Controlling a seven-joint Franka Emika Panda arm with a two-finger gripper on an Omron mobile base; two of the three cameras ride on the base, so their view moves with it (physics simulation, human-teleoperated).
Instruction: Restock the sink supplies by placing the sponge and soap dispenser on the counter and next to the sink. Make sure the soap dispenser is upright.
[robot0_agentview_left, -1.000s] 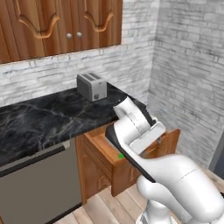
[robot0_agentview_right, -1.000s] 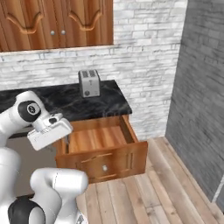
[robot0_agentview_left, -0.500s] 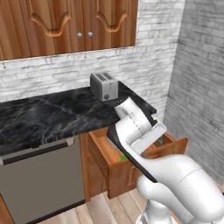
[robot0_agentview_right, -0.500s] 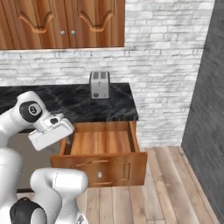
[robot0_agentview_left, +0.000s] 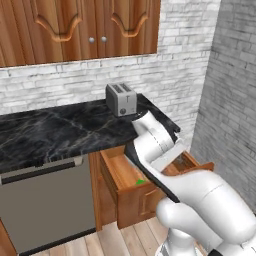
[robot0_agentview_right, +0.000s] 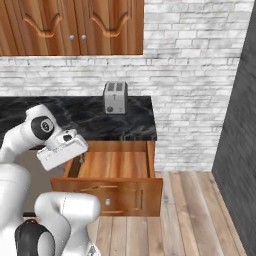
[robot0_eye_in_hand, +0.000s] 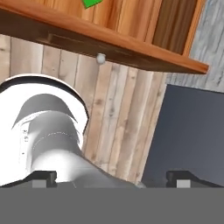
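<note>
The task is judged to be at its start. The sponge (robot0_agentview_left: 140, 182) is seen as a green patch inside the open drawer (robot0_agentview_right: 117, 167), near the drawer's front edge, below the counter (robot0_agentview_left: 60, 132). It is not yet placed on the counter, where a toaster (robot0_agentview_right: 115, 97) stands near the back edge. The gripper (robot0_eye_in_hand: 111, 177) is held over the drawer front with fingertips (robot0_eye_in_hand: 43, 176) set wide apart and nothing between them. Both placements are left to do.
</note>
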